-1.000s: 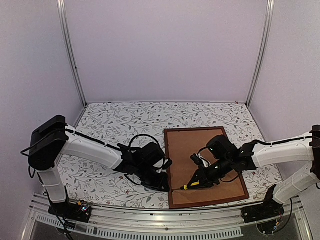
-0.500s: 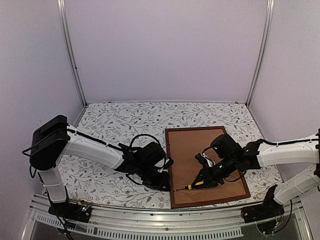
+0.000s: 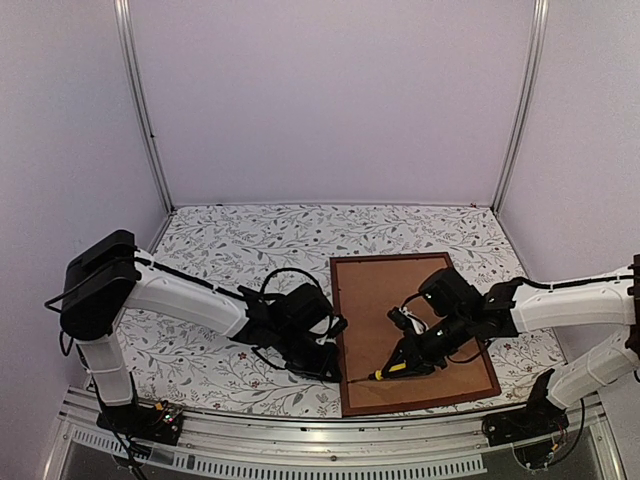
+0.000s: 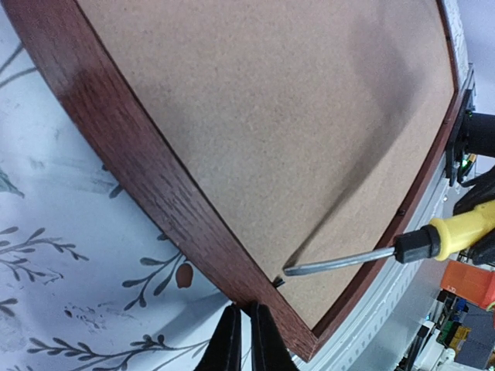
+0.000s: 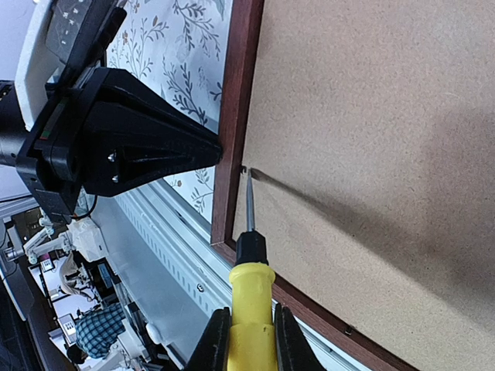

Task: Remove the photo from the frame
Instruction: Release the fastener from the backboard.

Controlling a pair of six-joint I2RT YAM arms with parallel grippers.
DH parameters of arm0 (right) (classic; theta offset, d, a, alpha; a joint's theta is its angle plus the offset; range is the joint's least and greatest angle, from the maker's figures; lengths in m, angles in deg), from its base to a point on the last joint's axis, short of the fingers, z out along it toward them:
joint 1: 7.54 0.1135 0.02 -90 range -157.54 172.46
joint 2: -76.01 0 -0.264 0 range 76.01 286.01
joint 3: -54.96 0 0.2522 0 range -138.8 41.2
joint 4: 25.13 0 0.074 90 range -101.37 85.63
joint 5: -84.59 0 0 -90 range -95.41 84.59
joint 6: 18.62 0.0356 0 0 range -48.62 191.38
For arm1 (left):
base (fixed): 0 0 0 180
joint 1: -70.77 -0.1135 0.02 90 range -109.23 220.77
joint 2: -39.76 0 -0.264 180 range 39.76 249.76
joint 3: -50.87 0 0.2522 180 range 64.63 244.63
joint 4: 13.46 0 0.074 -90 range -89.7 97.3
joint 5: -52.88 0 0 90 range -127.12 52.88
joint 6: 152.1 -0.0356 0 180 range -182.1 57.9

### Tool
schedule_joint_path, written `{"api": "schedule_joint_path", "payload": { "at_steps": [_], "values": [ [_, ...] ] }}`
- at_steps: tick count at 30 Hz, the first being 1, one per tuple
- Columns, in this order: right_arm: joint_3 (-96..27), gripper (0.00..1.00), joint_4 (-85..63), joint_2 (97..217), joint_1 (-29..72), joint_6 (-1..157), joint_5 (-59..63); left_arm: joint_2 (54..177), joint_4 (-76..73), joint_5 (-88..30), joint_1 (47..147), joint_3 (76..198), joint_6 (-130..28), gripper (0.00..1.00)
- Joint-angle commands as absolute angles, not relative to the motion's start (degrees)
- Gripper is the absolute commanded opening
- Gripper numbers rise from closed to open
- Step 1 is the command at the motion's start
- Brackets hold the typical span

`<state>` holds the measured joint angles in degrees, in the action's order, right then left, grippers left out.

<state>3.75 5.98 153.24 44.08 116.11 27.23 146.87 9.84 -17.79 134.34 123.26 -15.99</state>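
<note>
Left jaws together at the outer edge of the frame [image 4: 147, 185]; right jaws tight around a screwdriver [image 5: 249, 305].

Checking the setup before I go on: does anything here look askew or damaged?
The frame lies slightly crooked on the table, its near-left corner right at the front edge. No damage shows; the screwdriver tip sits at its left rail.

The screwdriver [image 5: 249, 297] in the right gripper [image 5: 247, 340] has moved slightly right. Its tip now meets the frame [image 5: 236, 100] at the left inner edge, lower middle of the top view. The frame has shifted slightly rightward.
</note>
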Motion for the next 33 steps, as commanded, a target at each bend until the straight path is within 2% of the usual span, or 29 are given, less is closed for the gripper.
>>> {"api": "schedule_joint_path", "payload": {
  "at_steps": [1,14,20,33],
  "values": [
    [2.2,0.00,7.2,154.8,43.8,114.7,28.4,149.8,11.2,-19.9,133.5,123.8,-16.5,0.07],
    [1.0,0.00,6.9,157.9,44.7,114.3,29.2,150.1,10.9,-19.6,134.2,124.5,-17.3,0.08],
    [1.7,0.00,7.3,158.1,44.4,115.2,27.8,148.2,11.1,-17.0,134.3,123.9,-18.5,0.16],
    [2.3,0.00,7.4,158.2,43.9,115.3,27.5,147.3,8.0,-9.7,134.3,121.4,-17.8,0.17]
  ]
}}
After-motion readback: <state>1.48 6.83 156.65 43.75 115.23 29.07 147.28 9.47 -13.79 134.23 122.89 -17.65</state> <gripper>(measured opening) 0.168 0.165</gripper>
